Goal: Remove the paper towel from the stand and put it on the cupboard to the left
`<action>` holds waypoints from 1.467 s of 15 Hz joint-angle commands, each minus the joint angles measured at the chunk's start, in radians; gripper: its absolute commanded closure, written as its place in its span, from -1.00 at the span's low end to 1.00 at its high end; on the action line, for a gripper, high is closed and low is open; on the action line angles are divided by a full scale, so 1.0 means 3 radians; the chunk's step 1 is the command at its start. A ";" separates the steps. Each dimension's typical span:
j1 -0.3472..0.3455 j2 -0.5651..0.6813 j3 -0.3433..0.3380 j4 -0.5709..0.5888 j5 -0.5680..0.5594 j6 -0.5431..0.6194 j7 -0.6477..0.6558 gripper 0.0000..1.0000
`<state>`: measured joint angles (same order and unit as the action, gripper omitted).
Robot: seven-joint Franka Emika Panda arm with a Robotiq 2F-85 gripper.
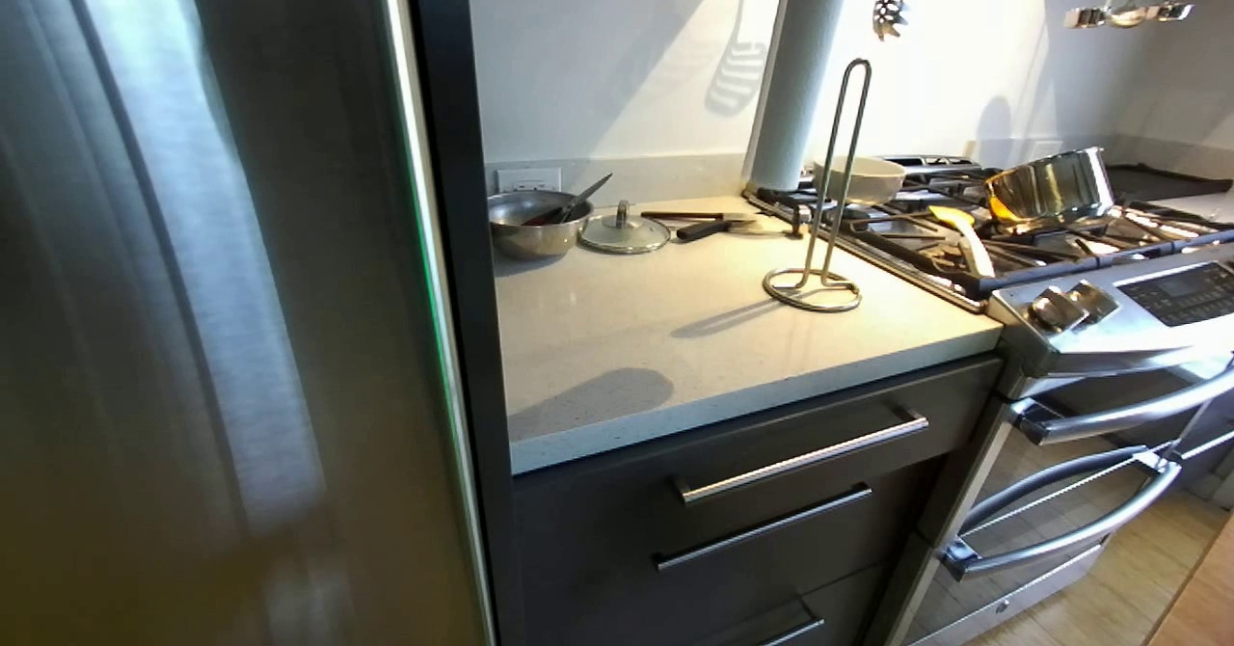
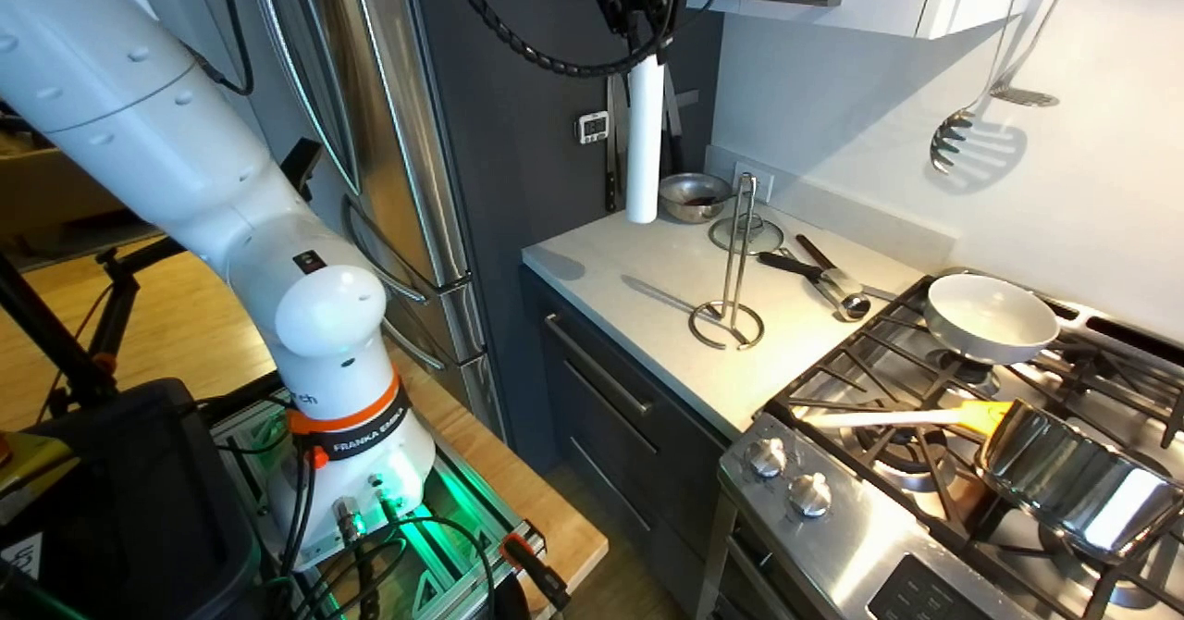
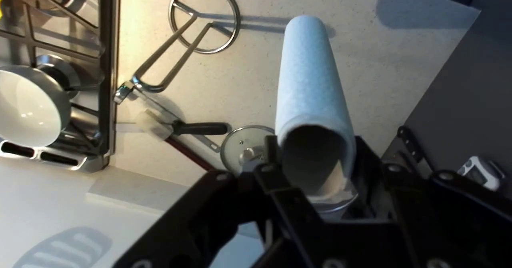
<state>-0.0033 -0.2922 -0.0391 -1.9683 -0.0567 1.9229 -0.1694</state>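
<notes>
The paper towel [image 2: 645,153] is a slim white roll held upright in the air above the pale top of the cupboard [image 2: 666,342]. My gripper [image 2: 645,42] is shut around its upper end. In the wrist view the fingers [image 3: 316,150] press both sides of the roll [image 3: 312,72] near its open end. In an exterior view the roll [image 1: 805,77] hangs left of the stand, its upper end and the gripper out of frame. The wire stand [image 2: 737,259] is bare and upright on the cupboard top. It also shows in an exterior view [image 1: 819,289] and the wrist view [image 3: 236,16].
A steel bowl [image 2: 694,190], a glass lid [image 2: 754,231] and knives and utensils [image 2: 814,268] lie at the back of the cupboard top. The stove [image 2: 768,509] with a white bowl [image 2: 990,310] and a tilted pot [image 2: 1073,481] adjoins it. The fridge [image 2: 407,139] stands at the cupboard's other side.
</notes>
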 commanded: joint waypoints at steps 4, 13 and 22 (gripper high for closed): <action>0.0052 0.0229 0.0077 -0.0732 -0.0094 0.0853 -0.0052 0.60; 0.0024 0.0466 0.0098 -0.1044 -0.0252 0.1410 0.0047 0.60; 0.0000 0.0115 0.0057 -0.1015 -0.0142 0.1283 0.0142 -0.98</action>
<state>0.0023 -0.1872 -0.0171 -2.2584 -0.1208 2.3473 -0.1343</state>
